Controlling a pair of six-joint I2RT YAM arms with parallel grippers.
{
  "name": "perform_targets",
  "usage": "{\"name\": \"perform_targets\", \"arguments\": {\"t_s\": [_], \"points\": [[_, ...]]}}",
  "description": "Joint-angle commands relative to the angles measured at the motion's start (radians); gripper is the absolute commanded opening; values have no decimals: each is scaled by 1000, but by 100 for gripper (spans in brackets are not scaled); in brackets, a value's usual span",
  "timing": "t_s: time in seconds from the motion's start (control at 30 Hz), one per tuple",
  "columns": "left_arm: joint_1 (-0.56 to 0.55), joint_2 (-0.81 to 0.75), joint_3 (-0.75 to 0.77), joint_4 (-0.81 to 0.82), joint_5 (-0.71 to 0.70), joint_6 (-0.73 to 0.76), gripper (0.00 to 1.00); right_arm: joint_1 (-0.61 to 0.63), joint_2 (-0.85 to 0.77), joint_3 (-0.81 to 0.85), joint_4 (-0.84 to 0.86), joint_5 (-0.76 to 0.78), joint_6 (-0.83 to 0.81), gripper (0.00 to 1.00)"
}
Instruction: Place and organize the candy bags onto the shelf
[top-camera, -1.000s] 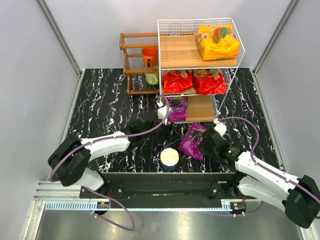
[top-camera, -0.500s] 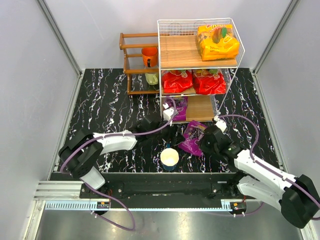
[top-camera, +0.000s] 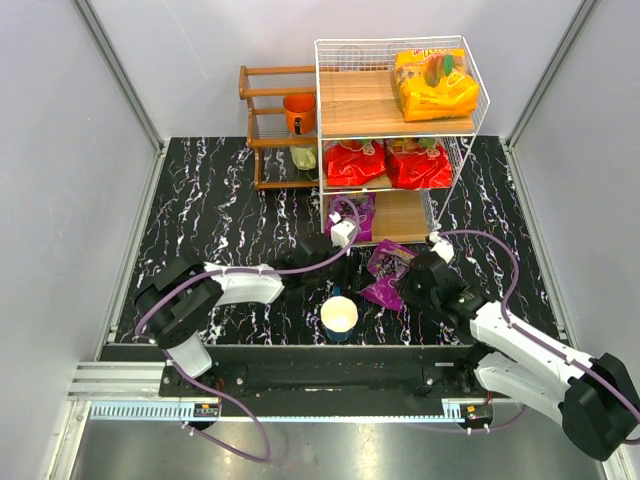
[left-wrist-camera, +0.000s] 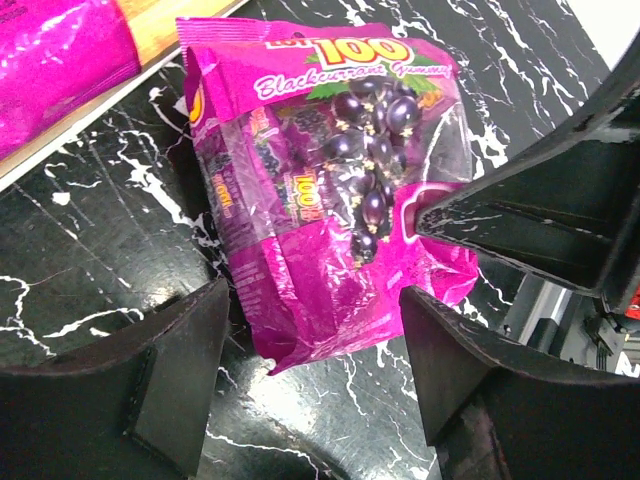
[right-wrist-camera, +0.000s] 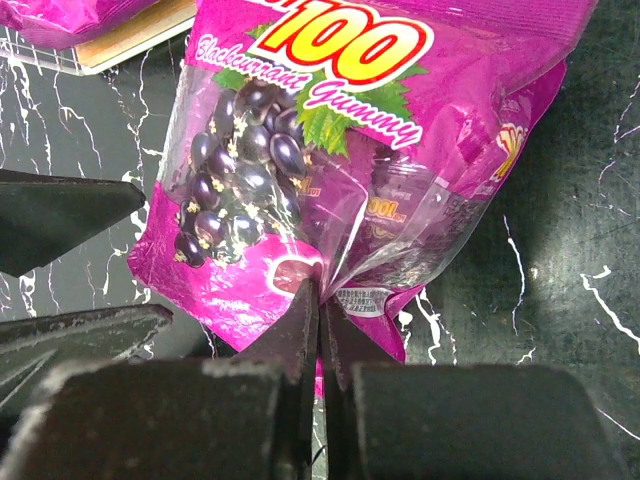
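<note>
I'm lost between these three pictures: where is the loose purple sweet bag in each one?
Top view: purple bag, centre, just in front of the shelf's bottom board.
Left wrist: centre, framed by the open left gripper.
Right wrist: upper centre, its lower edge pinched in the shut right gripper.
Shared landmark: the bottom board, top left in both wrist views.

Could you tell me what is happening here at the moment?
Two robot arms are stocking the tall white wire shelf with glossy candy bags. The right claw is pinched shut on the edge of a purple blackcurrant bag lying on the black marbled table before the shelf, and the left claw is open over it. Already shelved: an orange-yellow bag on top, two red bags in the middle, another purple bag at the bottom.
</note>
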Motion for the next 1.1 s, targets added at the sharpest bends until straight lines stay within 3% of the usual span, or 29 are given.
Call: {"name": "perform_targets", "arguments": {"t_s": [0.0, 0.3, 0.4, 0.43, 0.57, 0.67, 0.87, 1.07], "points": [[0, 20, 31, 18, -43, -32, 70, -14, -31, -7, 43, -11, -8, 0], [-5, 69, 34, 79, 23, -89, 65, -14, -45, -19, 43, -14, -1, 0], [-8, 78, 37, 93, 30, -93, 59, -16, -56, -27, 40, -11, 2, 1], [-8, 78, 39, 96, 32, -95, 54, -16, -60, -28, 36, -6, 7, 3], [-8, 77, 42, 99, 40, -92, 41, -18, -108, -25, 14, 9, 12, 37], [-8, 74, 45, 95, 38, -87, 29, -18, -154, -7, -55, 35, 15, 47], [-8, 68, 59, 89, 41, -80, 0, -16, -237, 32, -213, 57, 68, 53], [-22, 63, 86, 79, 35, -83, 0, -7, -356, -51, -222, 44, 180, 51]]}}
